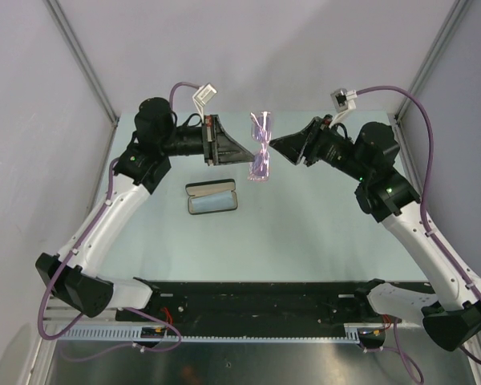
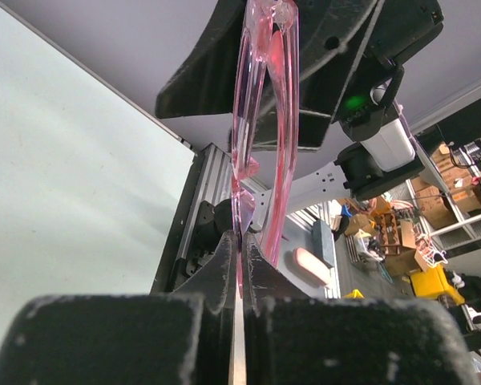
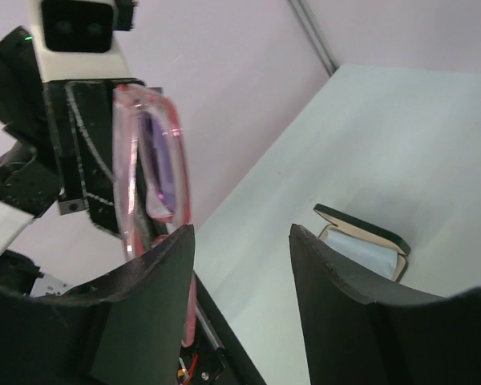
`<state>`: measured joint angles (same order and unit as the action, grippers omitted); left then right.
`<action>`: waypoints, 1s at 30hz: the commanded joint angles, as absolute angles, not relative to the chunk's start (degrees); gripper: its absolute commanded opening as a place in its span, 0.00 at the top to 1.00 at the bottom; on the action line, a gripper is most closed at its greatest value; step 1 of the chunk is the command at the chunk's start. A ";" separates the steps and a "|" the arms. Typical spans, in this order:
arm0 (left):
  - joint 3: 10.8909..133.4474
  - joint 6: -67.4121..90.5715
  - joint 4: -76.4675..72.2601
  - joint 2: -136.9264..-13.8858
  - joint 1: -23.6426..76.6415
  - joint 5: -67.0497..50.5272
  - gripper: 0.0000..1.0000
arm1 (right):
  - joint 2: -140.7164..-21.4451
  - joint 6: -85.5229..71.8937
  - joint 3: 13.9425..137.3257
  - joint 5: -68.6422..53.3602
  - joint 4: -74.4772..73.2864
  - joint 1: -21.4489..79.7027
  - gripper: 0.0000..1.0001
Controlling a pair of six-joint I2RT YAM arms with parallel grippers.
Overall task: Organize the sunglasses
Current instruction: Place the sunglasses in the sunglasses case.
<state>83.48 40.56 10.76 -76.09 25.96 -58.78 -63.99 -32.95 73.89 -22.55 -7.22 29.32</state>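
Pinches the sunglasses (image 1: 262,146) in the left gripper (image 1: 249,157), clamped hard on the thin pink frame. Shows this plainly from the left wrist, with both black fingers (image 2: 216,273) pressed together on a low edge of the translucent frame and no gap between. Holds the pair up in the air over the far middle of the table (image 1: 321,224), clear of the surface, turned roughly on end as seen from above, with one purple-tinted lens farther off and one nearer. Points the right gripper (image 1: 275,145) at the same pair from the opposite side, with its tip just beside the middle of the frame; cannot tell from above whether touching. Reveals, from the right wrist, jaws parted to a middling width, with only bare table in the gap. Places the sunglasses (image 3: 148,160) there beyond and to the left of one finger (image 3: 144,305), not between the two, so grips nothing on the right. Has a black oblong case (image 1: 212,198) lying open on the table, nearer the arm bases, below and left of the sunglasses and well apart from them. Keeps a light blue cloth (image 1: 212,203) inside that case.
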 commanded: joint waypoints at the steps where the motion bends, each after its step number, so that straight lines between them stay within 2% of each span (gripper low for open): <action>1: 84.90 40.96 8.88 -74.53 25.58 -58.10 1.00 | -62.93 -32.87 74.88 -26.89 -1.23 29.79 0.44; 19: 85.08 41.66 8.88 -74.79 25.66 -59.77 1.00 | -65.74 -32.60 74.88 -31.20 3.16 30.50 0.53; 23: 85.08 41.75 8.79 -74.79 25.93 -60.12 1.00 | -66.88 -33.48 74.88 -32.43 4.39 30.50 0.58; 30: 84.82 42.01 8.61 -74.71 26.01 -59.94 1.00 | -67.85 -35.15 74.88 -34.27 5.36 30.41 0.75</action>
